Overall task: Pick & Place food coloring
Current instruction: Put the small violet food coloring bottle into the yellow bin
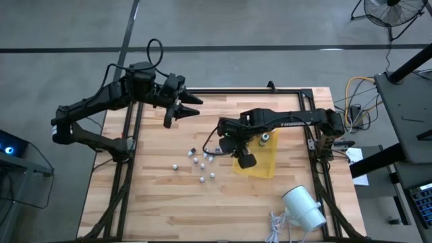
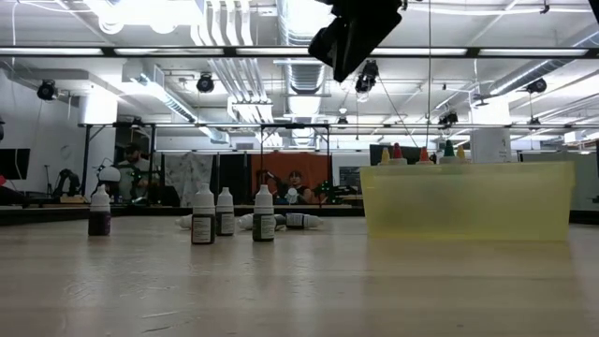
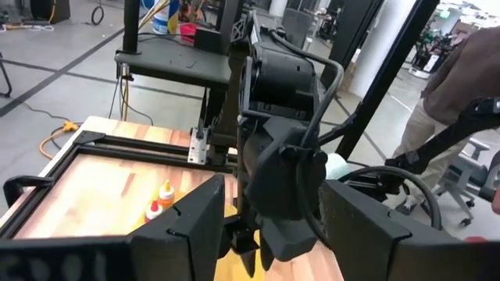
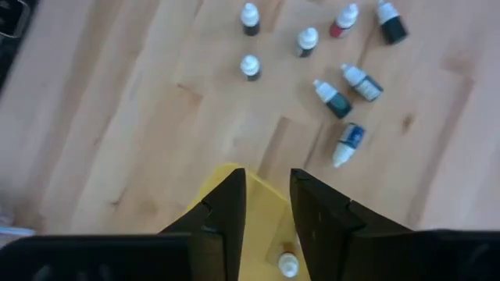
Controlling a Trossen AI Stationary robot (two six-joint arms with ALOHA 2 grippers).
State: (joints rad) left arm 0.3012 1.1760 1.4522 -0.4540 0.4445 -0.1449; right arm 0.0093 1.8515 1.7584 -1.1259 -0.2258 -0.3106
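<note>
Lying flat on the table, several food coloring bottles point differently.

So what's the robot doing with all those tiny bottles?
It is sorting food coloring into a yellow bin. The right gripper hangs above the bin's edge, fingers slightly apart and empty. A few bottles with coloured tops already stand inside the bin. Several small white-capped bottles still wait on the wooden table, some upright, some lying down. The left gripper waits near the table's far edge, open and holding nothing.
</note>
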